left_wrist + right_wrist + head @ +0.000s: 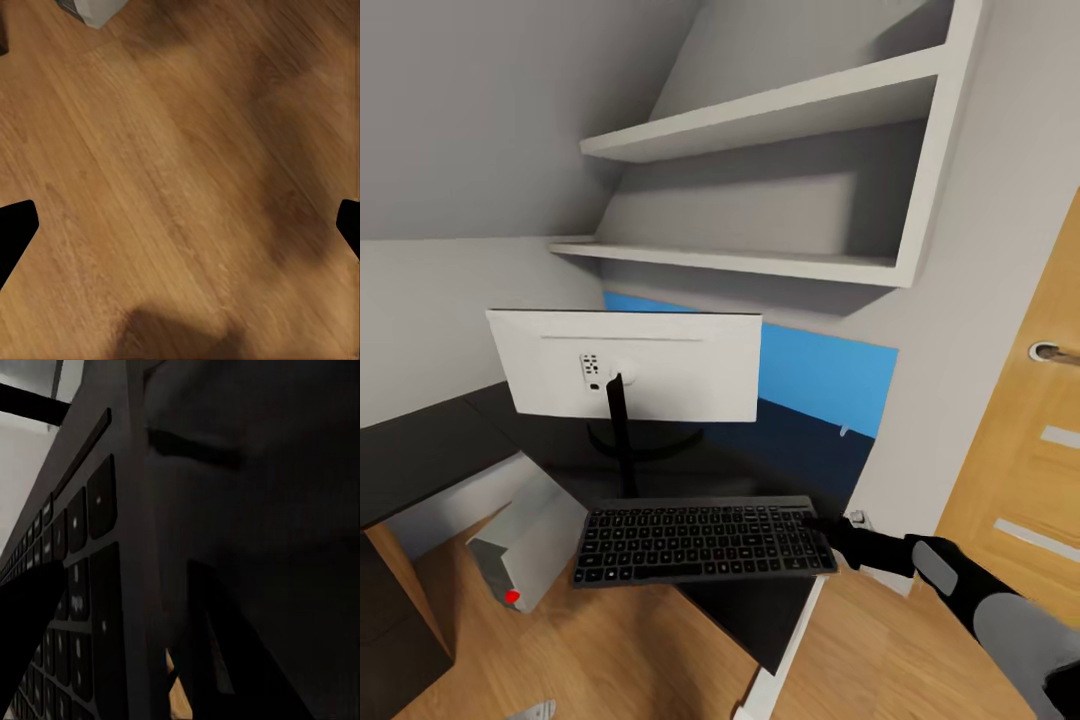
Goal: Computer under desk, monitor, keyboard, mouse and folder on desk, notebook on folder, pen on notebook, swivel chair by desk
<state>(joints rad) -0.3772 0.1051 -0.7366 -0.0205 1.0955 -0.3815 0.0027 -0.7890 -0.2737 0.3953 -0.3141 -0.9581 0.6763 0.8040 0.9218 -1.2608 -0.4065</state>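
The right gripper (822, 524) is clamped on the right end of the slim dark-grey keyboard (700, 541), which is held overhanging the front edge of the glossy black desk (430, 445). The white-backed monitor (630, 362) is seen just behind, and the light-grey computer (520, 550) on the wooden floor (180, 180) under the desk. The left gripper (180, 229) is spread wide.

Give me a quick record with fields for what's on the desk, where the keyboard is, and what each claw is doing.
desk: glossy black top, under white wall shelves
monitor: standing on the desk, white back toward the camera
keyboard: held at its right end, in front of the monitor, left end overhanging the desk edge
right claw: shut on the keyboard
left claw: open, over wooden floor
computer: grey box on the floor under the desk, red dot showing
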